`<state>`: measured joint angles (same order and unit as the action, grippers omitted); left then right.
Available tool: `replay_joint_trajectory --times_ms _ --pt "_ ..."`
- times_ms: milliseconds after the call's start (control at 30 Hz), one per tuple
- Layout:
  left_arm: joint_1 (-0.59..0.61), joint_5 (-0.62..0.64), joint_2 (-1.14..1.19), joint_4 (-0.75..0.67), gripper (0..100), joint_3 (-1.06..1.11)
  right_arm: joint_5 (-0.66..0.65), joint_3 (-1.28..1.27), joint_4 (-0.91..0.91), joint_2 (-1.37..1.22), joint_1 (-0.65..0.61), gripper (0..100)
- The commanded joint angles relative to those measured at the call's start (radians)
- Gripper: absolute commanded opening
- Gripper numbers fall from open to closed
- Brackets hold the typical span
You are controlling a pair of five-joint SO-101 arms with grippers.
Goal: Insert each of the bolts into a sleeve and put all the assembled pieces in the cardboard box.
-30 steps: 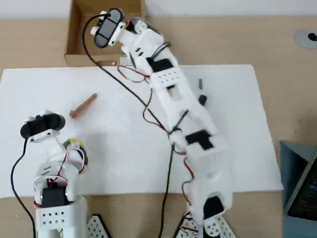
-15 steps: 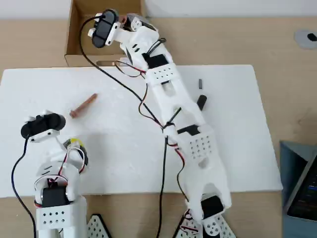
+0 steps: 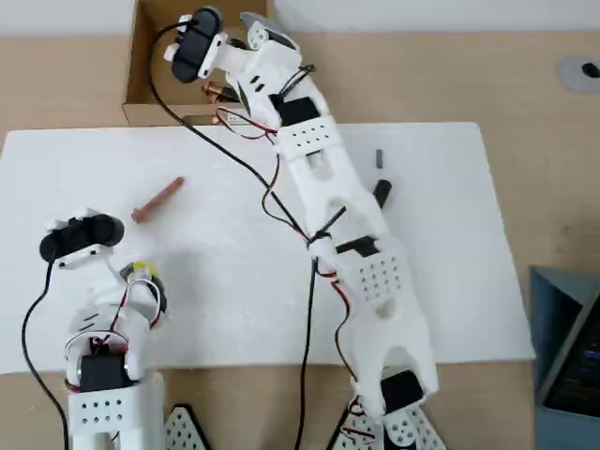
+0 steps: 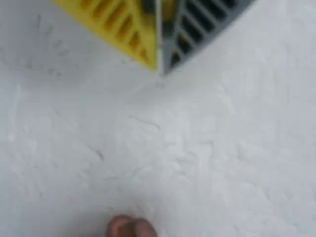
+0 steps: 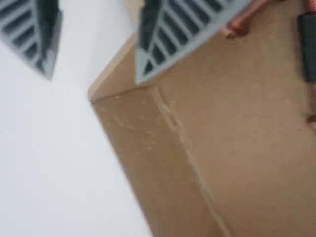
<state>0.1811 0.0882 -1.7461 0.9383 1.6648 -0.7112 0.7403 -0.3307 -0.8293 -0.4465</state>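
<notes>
The cardboard box (image 3: pixel 141 66) stands at the mat's far left corner. My right gripper (image 5: pixel 94 74) hangs open over the box's far right corner, nothing between its grey fingers (image 5: pixel 173 29). A copper assembled piece (image 3: pixel 215 91) lies inside the box, and the right wrist view shows the copper piece (image 5: pixel 242 22) just past one finger. A bare copper bolt (image 3: pixel 157 200) lies on the white mat. Two black sleeves (image 3: pixel 380 158) (image 3: pixel 382 192) lie beside the right arm. My left gripper (image 4: pixel 159 66) is shut and empty, low over the mat near its base (image 3: pixel 142 272).
The white mat (image 3: pixel 216 300) covers most of the wooden table. A dark device (image 3: pixel 567 347) sits at the right edge and a grey disc (image 3: pixel 581 70) at the far right corner. The right arm stretches diagonally across the mat's middle.
The right arm's wrist has swung farther over the box. A copper piece now shows lying inside the box. The left arm has kept still.
</notes>
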Motion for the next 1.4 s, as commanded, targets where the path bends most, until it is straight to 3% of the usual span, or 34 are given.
replay_joint_trajectory --times_ms 0,267,700,1367 --pt "0.011 -0.006 -0.008 0.002 0 -0.008 -0.006 0.061 -0.034 0.027 0.028 12.5" --pt "0.011 -0.008 -0.008 0.002 0 -0.008 -0.005 0.059 -0.167 0.145 0.036 0.7" --pt "0.011 -0.009 -0.008 0.002 0 -0.008 0.002 0.059 -0.468 0.352 0.088 0.9" --pt "0.011 -0.009 -0.008 0.002 0 -0.008 0.453 0.058 -1.174 0.639 0.206 0.9"
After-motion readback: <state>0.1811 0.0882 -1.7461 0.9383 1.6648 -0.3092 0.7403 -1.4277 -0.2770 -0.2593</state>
